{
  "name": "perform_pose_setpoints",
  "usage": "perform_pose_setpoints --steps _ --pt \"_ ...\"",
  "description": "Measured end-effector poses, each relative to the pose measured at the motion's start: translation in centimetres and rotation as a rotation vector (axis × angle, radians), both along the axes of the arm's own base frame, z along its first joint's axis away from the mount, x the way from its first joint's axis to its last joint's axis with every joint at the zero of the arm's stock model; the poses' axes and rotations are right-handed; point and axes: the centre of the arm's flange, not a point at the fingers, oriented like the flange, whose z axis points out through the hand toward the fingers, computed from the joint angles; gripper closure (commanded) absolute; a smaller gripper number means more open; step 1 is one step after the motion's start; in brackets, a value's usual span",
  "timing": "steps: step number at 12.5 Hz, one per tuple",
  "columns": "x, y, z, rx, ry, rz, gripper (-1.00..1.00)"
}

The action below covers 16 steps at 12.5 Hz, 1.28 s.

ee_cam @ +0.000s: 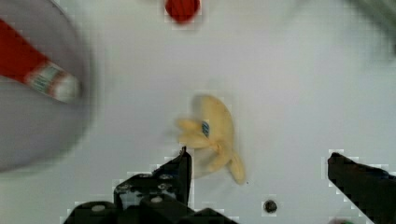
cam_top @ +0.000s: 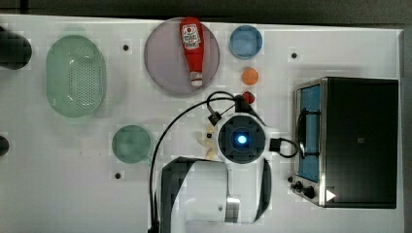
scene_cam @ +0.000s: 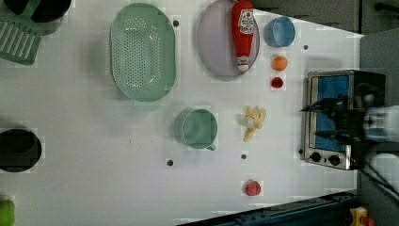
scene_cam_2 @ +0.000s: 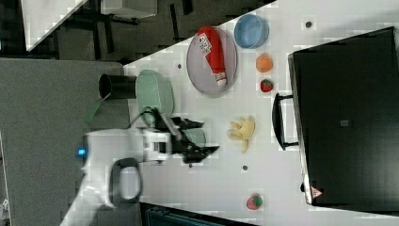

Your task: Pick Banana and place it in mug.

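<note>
The banana, a pale yellow toy bunch with a stubby stem, lies on the white table. In the wrist view it sits between my gripper's two dark fingers, close to one finger. The jaws stand wide open with nothing in them. In the top view my wrist covers most of the banana. The teal mug stands upright a short way to the left view's left of the banana. In the right view the gripper hangs in front of the mug.
A grey plate holds a red ketchup bottle. A blue cup, an orange ball and a small red fruit stand near it. A toaster oven fills the top view's right; a green perforated basket its left.
</note>
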Motion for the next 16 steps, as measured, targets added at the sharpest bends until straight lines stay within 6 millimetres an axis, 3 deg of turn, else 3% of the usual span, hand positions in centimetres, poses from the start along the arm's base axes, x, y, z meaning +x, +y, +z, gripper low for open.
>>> perform_pose_setpoints --steps 2,4,6,11,12,16 --pt "-1.8 0.9 -5.6 0.0 0.016 0.025 -1.0" --pt "-1.6 0.9 -8.9 0.011 0.052 0.012 -1.0" --pt "-1.1 0.5 -11.2 0.008 0.048 0.008 -1.0" --pt "1.2 1.9 -13.7 0.005 -0.094 0.051 -1.0" --pt "1.1 1.9 -14.7 0.009 -0.092 0.045 -0.92" --pt "-1.1 2.1 -19.5 0.016 0.017 0.04 0.04"
